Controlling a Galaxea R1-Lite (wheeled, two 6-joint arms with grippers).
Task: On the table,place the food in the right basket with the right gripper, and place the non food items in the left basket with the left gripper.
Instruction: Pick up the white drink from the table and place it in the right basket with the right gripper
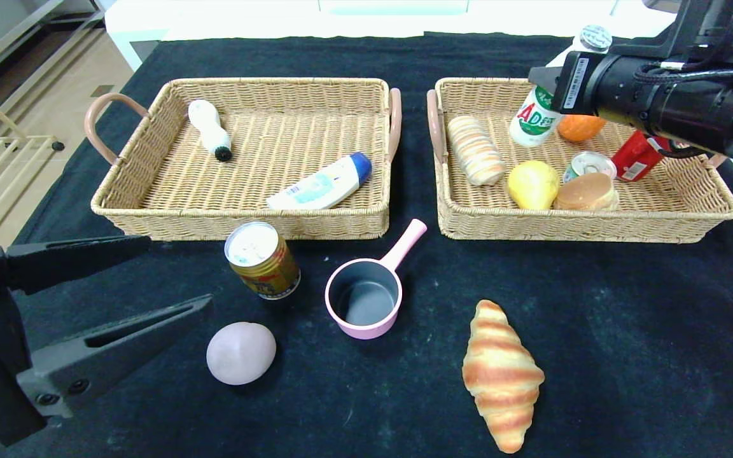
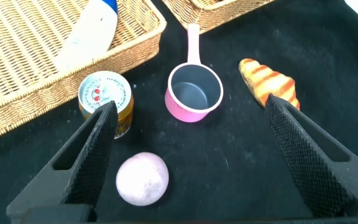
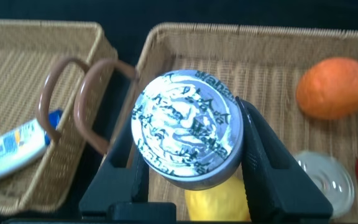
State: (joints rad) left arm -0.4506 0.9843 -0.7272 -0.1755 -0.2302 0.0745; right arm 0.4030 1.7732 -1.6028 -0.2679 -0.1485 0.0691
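My right gripper [image 1: 554,79] is shut on a white AD drink bottle [image 1: 535,117] over the far part of the right basket [image 1: 570,226]. In the right wrist view its fingers clamp the bottle [image 3: 188,137] just under the foil cap. My left gripper [image 1: 179,272] hangs open and empty at the near left, over the cloth. Between its fingers [image 2: 98,140] the left wrist view shows a pale purple ball [image 2: 142,178], a gold can [image 2: 106,99] and a pink pot [image 2: 194,94]. On the cloth lie the can [image 1: 261,259], pot [image 1: 366,299], ball [image 1: 240,352] and croissant [image 1: 502,375].
The left basket [image 1: 239,216] holds a white brush [image 1: 209,129] and a lotion tube [image 1: 322,183]. In the right basket lie a striped roll [image 1: 474,151], a yellow fruit [image 1: 533,184], an orange [image 1: 579,127], a bun [image 1: 586,191], a tin [image 1: 589,164] and a red can [image 1: 637,156].
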